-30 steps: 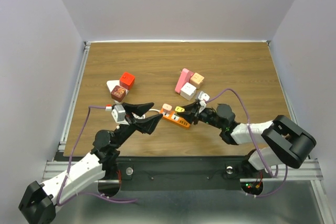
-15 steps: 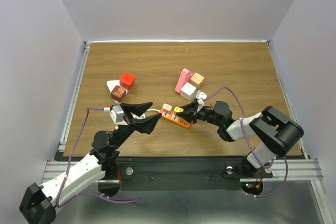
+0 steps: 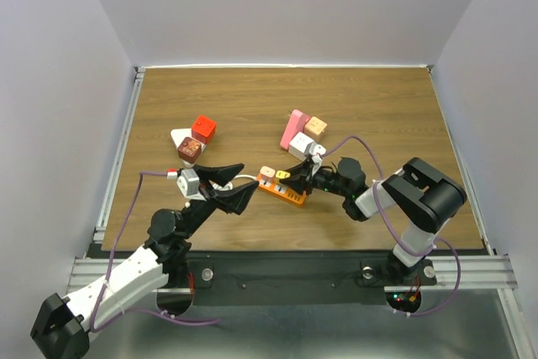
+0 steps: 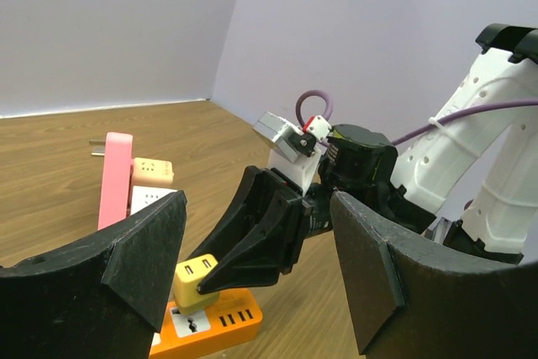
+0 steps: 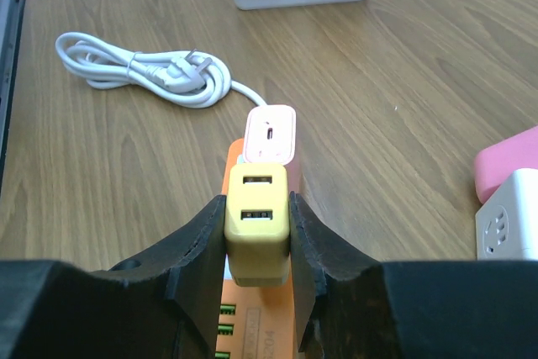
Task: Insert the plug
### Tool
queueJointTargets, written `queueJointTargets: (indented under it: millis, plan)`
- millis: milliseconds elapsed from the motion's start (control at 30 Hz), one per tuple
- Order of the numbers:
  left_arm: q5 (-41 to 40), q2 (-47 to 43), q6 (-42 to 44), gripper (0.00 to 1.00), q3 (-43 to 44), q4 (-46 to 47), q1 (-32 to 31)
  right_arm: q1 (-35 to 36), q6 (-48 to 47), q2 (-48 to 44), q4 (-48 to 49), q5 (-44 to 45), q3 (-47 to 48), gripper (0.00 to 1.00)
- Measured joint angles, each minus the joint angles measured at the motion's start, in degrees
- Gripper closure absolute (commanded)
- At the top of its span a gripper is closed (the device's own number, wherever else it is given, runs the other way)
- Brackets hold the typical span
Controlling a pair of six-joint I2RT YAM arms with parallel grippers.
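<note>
Tabletop (image 3: 378, 107), plug (image 5: 257, 223) within right tool (image 5: 255, 208)

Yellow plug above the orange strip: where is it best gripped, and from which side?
Pinch the yellow plug across its two flat, parallel side faces, coming from the port-face side. That probably leaves the opposite face free toward the orange power strip. The right gripper is shut on it this way, and the flat sides give both fingers broad contact.
</note>
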Motion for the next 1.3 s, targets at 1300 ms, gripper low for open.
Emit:
queueJointTargets:
  millis: [1300]
  plan:
    - [-0.59,0.04,0.76,0.20,0.00,-0.11,0.00,-1.44,1.60,6.16,8.76,-0.70,-2.12,1.00]
